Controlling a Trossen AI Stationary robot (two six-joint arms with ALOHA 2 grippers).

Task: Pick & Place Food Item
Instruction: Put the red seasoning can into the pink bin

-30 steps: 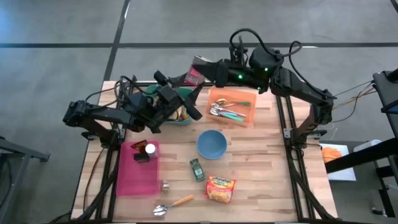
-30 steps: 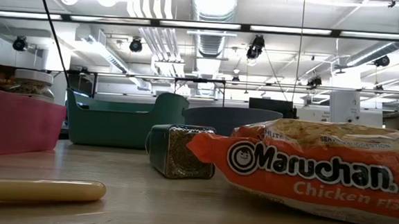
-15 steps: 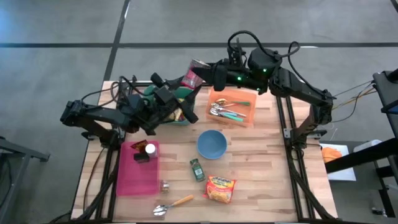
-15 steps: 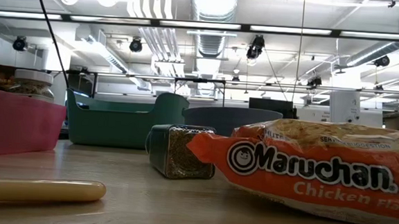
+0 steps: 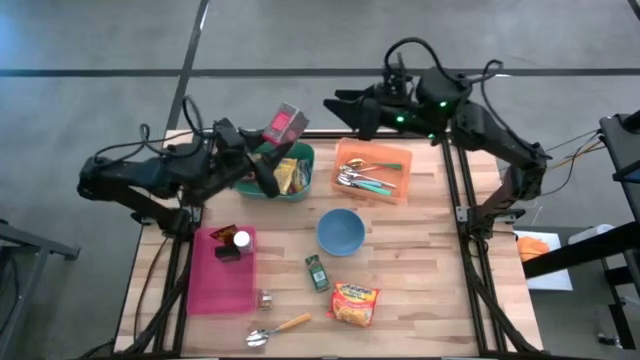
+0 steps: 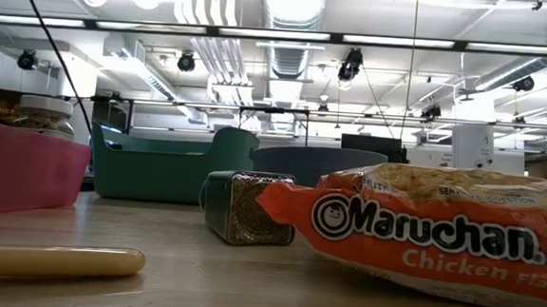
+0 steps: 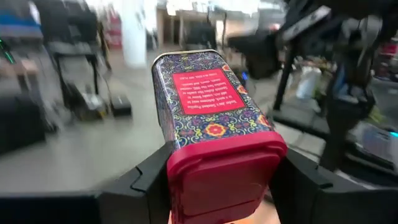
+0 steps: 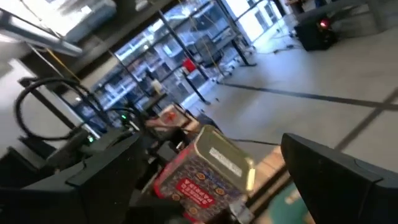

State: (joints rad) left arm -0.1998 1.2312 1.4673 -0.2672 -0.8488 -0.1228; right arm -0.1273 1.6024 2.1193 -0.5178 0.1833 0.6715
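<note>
Industrial lab hall: exposed ceiling ducts (strip lights too), concrete floor.

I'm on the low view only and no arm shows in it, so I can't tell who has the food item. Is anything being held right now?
Observer: Yes. The left gripper is closed on a patterned tin, gripping it at its red-lidded end.
Operator: Where is it over the table?
Observer: From above, the tin is held up in the air by the far side of the teal bin, which has yellow packets in it.
Operator: And the right arm?
Observer: The right gripper is open and empty. It is raised at the table's far edge near the orange tray and points toward the tin.
</note>
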